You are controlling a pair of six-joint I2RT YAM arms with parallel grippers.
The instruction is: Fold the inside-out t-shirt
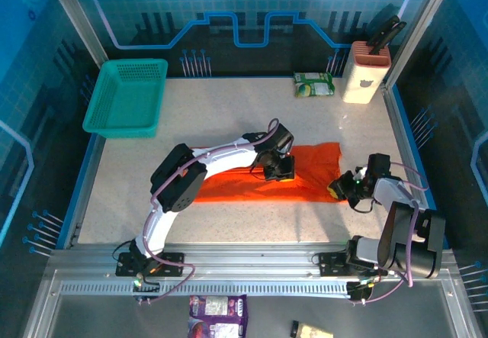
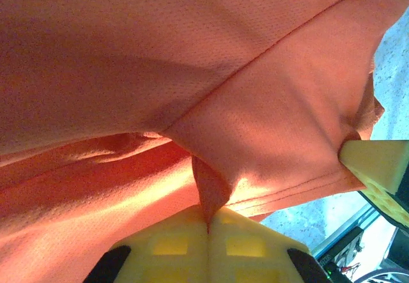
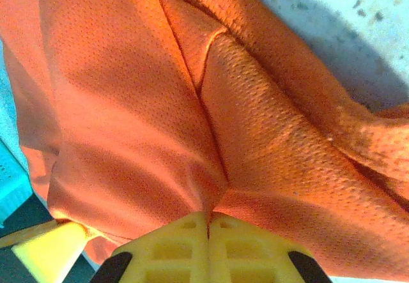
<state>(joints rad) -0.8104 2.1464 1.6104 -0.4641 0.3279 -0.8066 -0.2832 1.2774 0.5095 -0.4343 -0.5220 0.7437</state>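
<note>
Folding progress: the inside-out t-shirt (image 1: 229,187) is lying as a long, narrow orange band, so a first lengthwise fold is looking done; this is a judgement from its shape.
Shirt position: it is resting on the bench (image 1: 229,117) right of centre, stretching from beside the left arm's elbow to the right arm's wrist, well apart from the teal basket (image 1: 126,98) at the far left.
Left fingers (image 2: 172,244): they are pressing together and pinching a raised ridge of cloth about midway along the band.
Right fingers (image 3: 172,248): they are pressing together too, pinching a gathered fold at the band's right end, near its front corner.
Cloth condition: it is bunching and creasing around both pinches, with a hem line showing in the left wrist view.
Remaining work: the crosswise folds are looking undone, since the band is lying at full length; bringing one end over the other and flattening the wrinkles are probably what is waiting.
</note>
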